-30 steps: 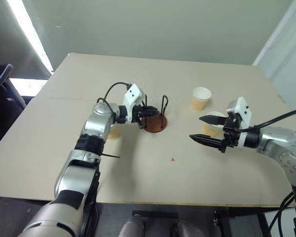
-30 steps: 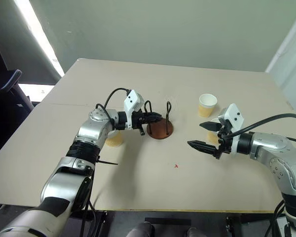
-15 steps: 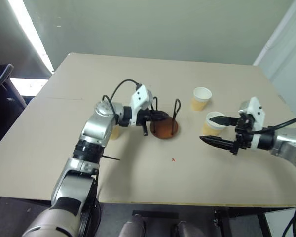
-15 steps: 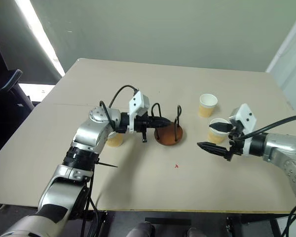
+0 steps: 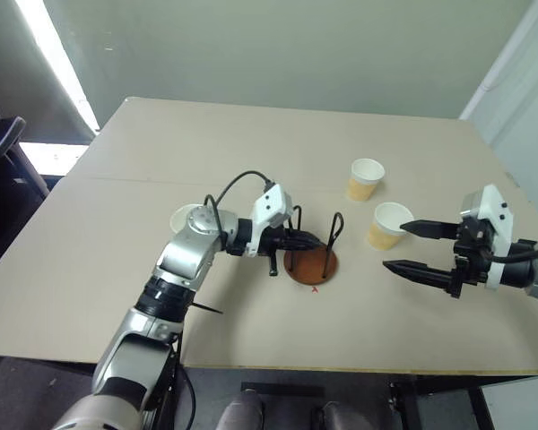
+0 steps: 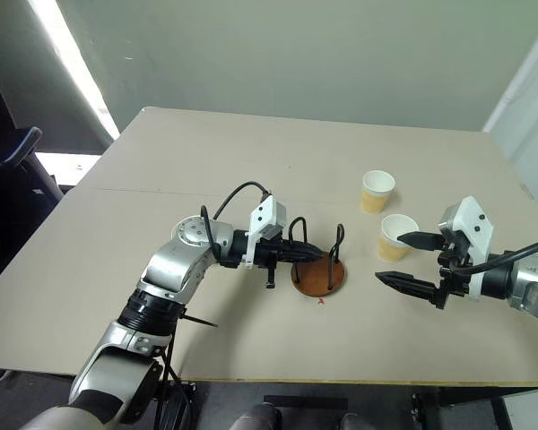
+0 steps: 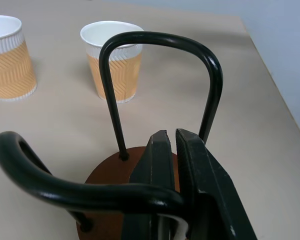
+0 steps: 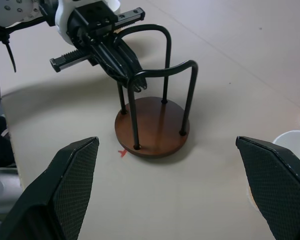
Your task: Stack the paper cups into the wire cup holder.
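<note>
The left gripper (image 5: 307, 240) was clamped on one black wire loop of the wire cup holder with the round reddish-brown base (image 5: 311, 263) (standing mid-table). The right gripper (image 5: 411, 248) hung spread wide and empty beside two white-rimmed, yellow-orange paper cups (image 5: 387, 225); a third cup (image 5: 186, 219) sat behind the left arm.

The left hand (image 5: 303, 241) has dragged the wire cup holder (image 5: 311, 262) nearer and rightward, uncovering a paper cup (image 5: 185, 218).
</note>
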Controlling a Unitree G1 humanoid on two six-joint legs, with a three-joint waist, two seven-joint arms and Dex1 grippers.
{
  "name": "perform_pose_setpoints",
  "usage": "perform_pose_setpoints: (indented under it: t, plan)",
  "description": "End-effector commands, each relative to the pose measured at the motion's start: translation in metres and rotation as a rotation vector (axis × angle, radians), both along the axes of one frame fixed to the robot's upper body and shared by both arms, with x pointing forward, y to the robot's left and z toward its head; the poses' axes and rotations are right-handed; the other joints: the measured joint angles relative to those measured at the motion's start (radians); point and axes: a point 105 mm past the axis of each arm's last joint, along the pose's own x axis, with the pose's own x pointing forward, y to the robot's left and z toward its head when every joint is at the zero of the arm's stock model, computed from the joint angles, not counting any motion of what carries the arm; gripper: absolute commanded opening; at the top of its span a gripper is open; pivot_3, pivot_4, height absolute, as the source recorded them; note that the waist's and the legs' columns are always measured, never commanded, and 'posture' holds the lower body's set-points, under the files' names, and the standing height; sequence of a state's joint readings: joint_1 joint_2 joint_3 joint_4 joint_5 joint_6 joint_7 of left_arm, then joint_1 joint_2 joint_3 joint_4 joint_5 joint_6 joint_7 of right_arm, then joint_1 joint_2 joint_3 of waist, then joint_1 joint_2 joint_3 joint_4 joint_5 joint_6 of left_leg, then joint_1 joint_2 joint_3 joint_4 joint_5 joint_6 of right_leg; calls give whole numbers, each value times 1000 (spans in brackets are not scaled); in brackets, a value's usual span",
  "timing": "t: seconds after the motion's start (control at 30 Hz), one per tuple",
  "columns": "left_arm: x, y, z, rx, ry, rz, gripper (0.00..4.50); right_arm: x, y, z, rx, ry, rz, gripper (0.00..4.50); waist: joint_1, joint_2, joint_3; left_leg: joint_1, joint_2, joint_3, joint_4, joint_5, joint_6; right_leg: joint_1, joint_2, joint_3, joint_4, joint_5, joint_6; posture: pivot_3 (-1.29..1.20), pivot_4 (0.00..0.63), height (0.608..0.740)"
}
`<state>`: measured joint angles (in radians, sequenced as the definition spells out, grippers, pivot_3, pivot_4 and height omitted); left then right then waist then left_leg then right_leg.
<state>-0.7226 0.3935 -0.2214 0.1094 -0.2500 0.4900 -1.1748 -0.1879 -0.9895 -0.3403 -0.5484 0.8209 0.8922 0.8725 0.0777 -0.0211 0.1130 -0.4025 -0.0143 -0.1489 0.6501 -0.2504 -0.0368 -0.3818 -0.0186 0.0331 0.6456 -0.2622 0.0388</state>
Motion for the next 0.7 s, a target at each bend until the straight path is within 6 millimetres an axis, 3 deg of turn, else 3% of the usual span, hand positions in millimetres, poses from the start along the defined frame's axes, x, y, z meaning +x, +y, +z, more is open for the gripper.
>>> perform_pose_setpoints:
  t: [0.03, 0.23, 0.37, 0.67, 0.7]
  plan:
    - [-10, -7, 5, -25, -16, -38, 28, -2, -2, 13, -16, -56, -11, 4500, 0, 0, 0, 0, 0, 0, 0, 0, 0, 0, 0, 0, 0, 0, 0, 0, 150, 740]
    - [-20, -6, -13, 33, 4, -59, 28, 0, -1, 13, -15, -58, -4, 4500, 0, 0, 0, 2, 0, 0, 1, 0, 1, 1, 0, 0, 0, 0, 0, 0, 150, 740]
    - [-29, -4, -24, 69, 21, -82, 1168, 2, 0, 13, -12, -59, 2, 4500, -1, 0, 0, 3, 0, 1, 1, -1, 1, 2, 0, 1, -1, 0, 0, 0, 150, 740]
    - [-27, 3, -28, 116, -18, -68, 4425, 2, 4, 12, -4, -57, 12, 4500, -1, 0, 0, 3, 0, 1, 2, -1, 1, 1, 0, 1, 0, 0, 0, 0, 150, 740]
    - [-26, 4, -28, 119, -22, -66, 4474, 2, 4, 12, -3, -57, 13, 4500, -1, 0, 0, 3, 0, 1, 2, -1, 1, 1, 0, 1, 0, 0, 0, 0, 150, 740]
